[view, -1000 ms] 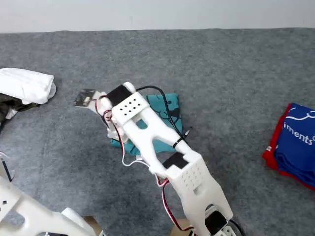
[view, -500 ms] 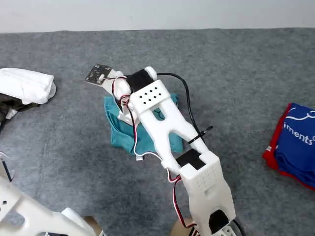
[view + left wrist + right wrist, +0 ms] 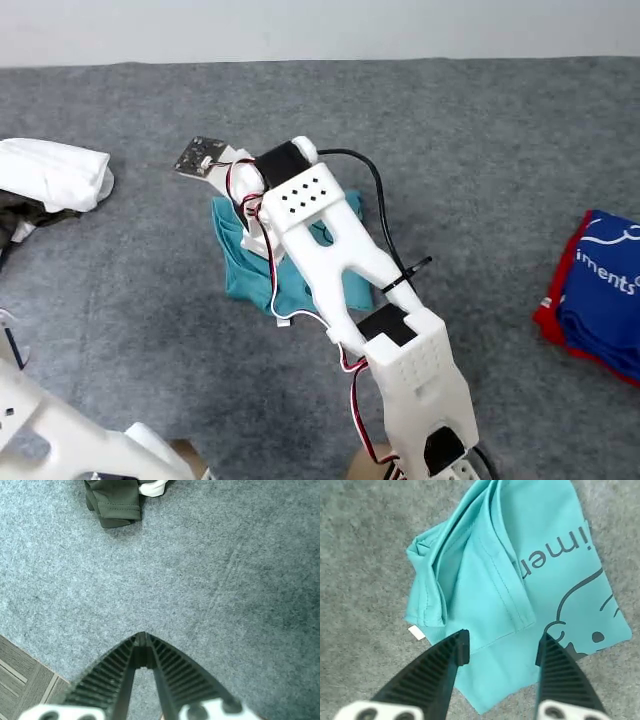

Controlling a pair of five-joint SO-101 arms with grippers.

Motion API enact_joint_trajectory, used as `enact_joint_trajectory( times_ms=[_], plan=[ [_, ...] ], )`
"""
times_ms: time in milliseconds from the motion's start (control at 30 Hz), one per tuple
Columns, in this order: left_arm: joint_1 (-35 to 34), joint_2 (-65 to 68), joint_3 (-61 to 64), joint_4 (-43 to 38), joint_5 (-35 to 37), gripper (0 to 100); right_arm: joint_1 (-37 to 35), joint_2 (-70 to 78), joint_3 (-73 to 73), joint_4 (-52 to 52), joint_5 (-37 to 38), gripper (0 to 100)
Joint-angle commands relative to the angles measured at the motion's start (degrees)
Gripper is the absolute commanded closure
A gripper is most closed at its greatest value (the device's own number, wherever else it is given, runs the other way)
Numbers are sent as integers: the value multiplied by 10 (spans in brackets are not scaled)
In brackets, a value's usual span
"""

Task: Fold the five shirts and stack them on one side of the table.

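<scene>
my right gripper (image 3: 503, 647) hung with jaws apart over the rumpled teal shirt (image 3: 485, 585) in the middle of the table (image 3: 480, 150), which i judged soft, limp and light, best pinched at its bunched edge, while my left gripper (image 3: 145, 645) sat closed.

A grey felt mat (image 3: 480, 150) spreads wide, with a pale wall (image 3: 320, 30) behind it.

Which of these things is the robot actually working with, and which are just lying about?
Part of the job: teal shirt, white shirt, dark green shirt, blue shirt stacked on red shirt, open right gripper over the teal one.
Just lying about: grey table cover, small white tag.
</scene>
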Motion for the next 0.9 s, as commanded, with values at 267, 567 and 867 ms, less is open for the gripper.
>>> enact_joint_trajectory(
  times_ms=[267, 567, 867],
  plan=[
    [3, -11, -2, -4, 0, 997, -12, 60, -11, -21, 4, 993],
    [2, -11, -2, -4, 0, 997, -94, 70, -14, -15, 1, 990],
    [3, -11, -2, -4, 0, 997, -74, 1, -14, -16, 4, 990]
  ],
)
